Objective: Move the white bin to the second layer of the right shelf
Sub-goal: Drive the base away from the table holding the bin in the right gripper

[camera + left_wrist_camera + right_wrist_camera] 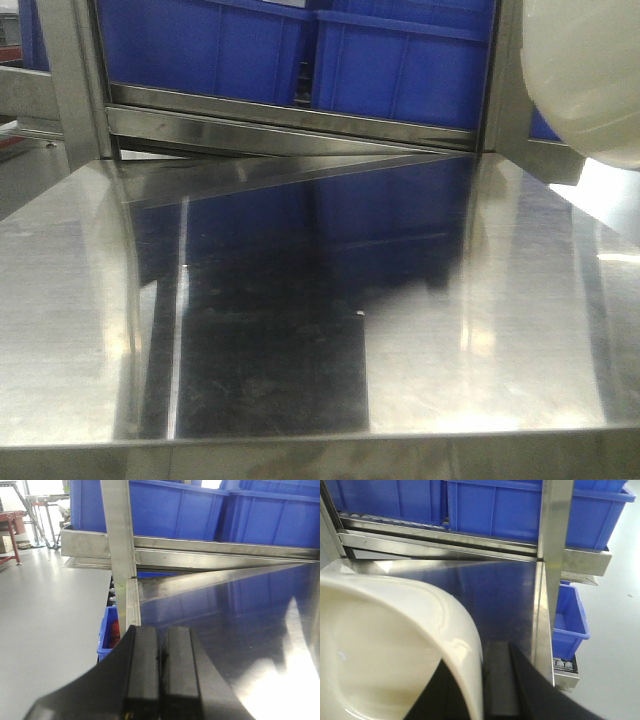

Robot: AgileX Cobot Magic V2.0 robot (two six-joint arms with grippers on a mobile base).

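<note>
Plastic, glossy off-white and smoothly rounded, forms the white bin; the right gripper clamps its wall above the mirror-like steel tabletop. The left gripper has its pads together.

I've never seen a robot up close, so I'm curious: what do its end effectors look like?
Both are black. The left end effector has two flat, blocky rectangular fingers on a curved black shell. The right end effector shows similar dark, straight-edged fingers. No cables are visible.

Large blue crates sit side by side behind the shiny steel tabletop, between steel uprights.
</note>
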